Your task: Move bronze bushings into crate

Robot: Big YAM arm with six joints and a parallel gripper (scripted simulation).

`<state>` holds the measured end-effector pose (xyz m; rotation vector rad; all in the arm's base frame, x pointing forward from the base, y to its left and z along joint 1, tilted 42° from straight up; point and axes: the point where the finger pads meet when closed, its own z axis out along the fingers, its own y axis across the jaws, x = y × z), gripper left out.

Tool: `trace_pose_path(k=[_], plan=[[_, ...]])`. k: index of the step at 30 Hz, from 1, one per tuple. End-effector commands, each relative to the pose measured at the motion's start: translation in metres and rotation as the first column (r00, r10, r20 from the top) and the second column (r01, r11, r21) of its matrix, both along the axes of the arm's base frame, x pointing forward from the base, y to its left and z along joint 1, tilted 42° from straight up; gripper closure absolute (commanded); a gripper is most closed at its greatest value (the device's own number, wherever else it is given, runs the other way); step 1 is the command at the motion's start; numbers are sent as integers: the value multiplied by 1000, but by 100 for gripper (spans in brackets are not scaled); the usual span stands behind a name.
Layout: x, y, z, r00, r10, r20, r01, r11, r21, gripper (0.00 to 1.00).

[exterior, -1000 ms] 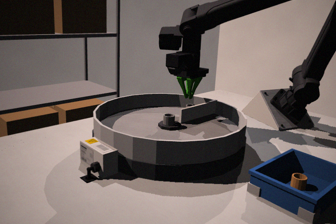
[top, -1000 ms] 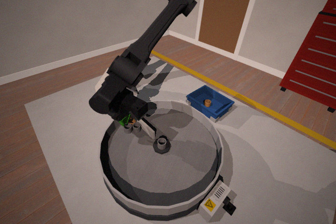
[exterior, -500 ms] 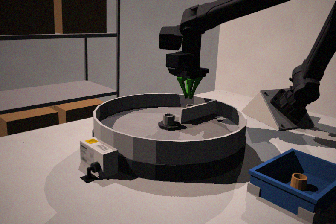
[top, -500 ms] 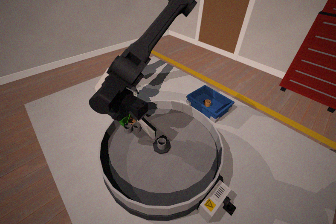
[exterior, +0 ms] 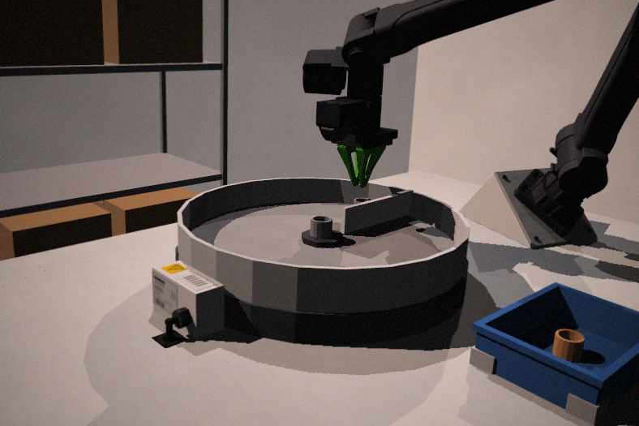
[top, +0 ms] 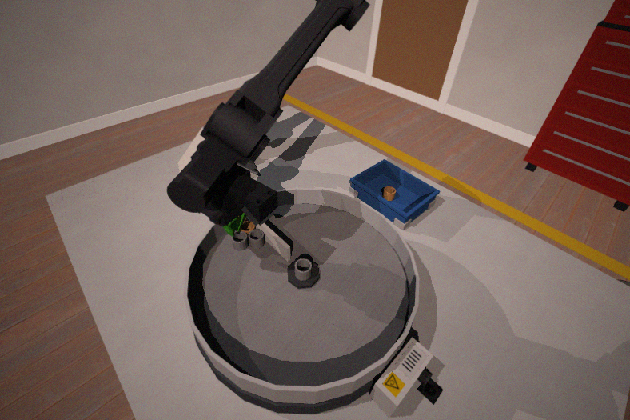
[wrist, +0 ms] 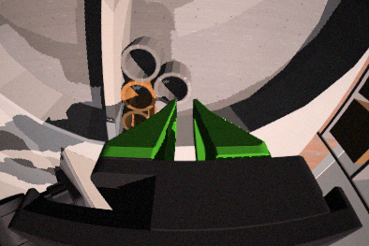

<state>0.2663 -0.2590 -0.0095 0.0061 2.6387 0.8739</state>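
The grey turntable has a hub at its centre and a straight guide bar. Beside the bar two bronze bushings stand close against two grey bushings. My gripper hovers just above this cluster with its green fingers nearly together and nothing between them. Its tips sit a little to the side of the bronze bushings. A third bronze bushing stands upright in the blue crate.
A control box is fixed to the turntable's outer wall. The arm's base mount stands behind the turntable. A yellow floor line and a red cabinet lie beyond the crate. Shelves with boxes stand at the back.
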Motion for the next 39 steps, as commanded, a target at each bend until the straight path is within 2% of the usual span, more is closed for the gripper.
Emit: trace_pose_path(k=[1, 39], plan=[[2, -20, 15, 1000, -18, 25, 19, 999, -44, 87], [7, -29, 19, 999, -17, 32, 19, 998, -57, 87]])
